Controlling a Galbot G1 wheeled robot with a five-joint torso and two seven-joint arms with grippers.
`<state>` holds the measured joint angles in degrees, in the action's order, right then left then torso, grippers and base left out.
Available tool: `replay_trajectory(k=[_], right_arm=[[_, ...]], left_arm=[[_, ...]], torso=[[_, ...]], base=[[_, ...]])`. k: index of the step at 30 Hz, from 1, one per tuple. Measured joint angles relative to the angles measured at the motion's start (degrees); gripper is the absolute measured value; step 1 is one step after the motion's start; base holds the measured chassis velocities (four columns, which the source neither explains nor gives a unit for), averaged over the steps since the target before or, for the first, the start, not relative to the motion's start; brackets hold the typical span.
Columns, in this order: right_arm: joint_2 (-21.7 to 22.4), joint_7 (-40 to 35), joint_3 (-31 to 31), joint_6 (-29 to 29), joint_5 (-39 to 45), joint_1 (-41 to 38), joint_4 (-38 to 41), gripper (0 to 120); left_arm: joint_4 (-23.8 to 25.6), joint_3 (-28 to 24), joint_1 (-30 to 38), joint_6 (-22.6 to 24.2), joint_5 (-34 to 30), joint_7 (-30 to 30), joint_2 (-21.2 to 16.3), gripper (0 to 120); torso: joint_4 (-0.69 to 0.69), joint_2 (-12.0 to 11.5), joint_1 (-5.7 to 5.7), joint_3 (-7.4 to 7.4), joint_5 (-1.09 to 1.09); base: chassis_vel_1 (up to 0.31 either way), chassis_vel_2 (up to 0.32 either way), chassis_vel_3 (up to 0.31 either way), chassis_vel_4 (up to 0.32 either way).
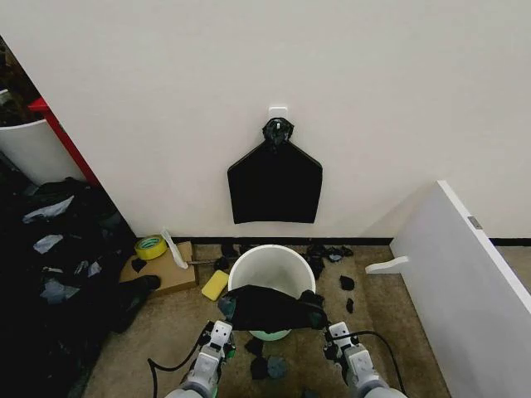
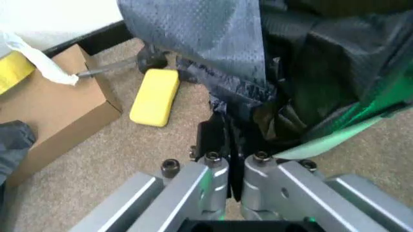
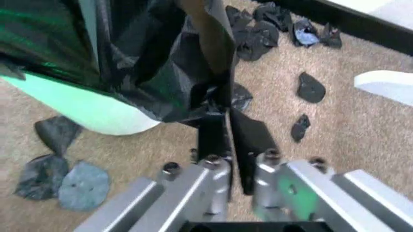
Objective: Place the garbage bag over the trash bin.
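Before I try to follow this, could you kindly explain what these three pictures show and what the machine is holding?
This is a wheeled robot with two arms. The wide picture comes from a camera on its head, looking down at the floor by a wall; the other two come from cameras on its wrists.

In the head view, the left gripper and the right gripper each pinch one side of a black garbage bag, stretched across the near rim of the white trash bin. The wrist views show each pair of fingers shut on bag plastic.

Around the bin lie a yellow sponge, a cardboard box with a tape roll, and black scraps. Another black bag hangs on the wall.
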<state>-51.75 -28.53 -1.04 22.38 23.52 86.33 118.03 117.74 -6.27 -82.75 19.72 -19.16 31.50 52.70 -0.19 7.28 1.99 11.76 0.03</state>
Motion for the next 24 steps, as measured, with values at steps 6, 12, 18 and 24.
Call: replay_trajectory(k=[6, 12, 18, 24], right_arm=[[1.47, 0.05, 1.24, 2.53, 3.54, 2.12, 3.84, 25], [3.17, -1.81, 2.16, 6.55, 7.99, 4.68, 10.37, 44], [3.88, -2.44, 2.70, 8.17, 8.85, 5.88, 14.15, 65], [4.13, -2.84, 2.76, 8.96, 8.66, 7.84, 16.75, 84]], left_arm=[[4.05, 0.93, -1.94, 2.72, -0.37, 1.47, -1.75, 23], [9.24, 2.95, -5.75, 6.13, -1.75, 3.35, -4.07, 44], [12.46, 5.07, -9.52, 6.77, -2.12, 4.27, -5.40, 64], [14.50, 6.14, -11.84, 7.41, -2.57, 4.98, -5.65, 85]], torso=[[0.00, 0.00, 0.00, 0.00, 0.00], [0.00, 0.00, 0.00, 0.00, -0.01], [0.01, 0.00, 0.00, 0.00, 0.01], [0.00, 0.00, 0.00, 0.00, 0.01]], base=[[0.000, 0.000, 0.000, 0.000], [0.000, 0.000, 0.000, 0.000], [0.000, 0.000, 0.000, 0.000], [0.000, 0.000, 0.000, 0.000]])
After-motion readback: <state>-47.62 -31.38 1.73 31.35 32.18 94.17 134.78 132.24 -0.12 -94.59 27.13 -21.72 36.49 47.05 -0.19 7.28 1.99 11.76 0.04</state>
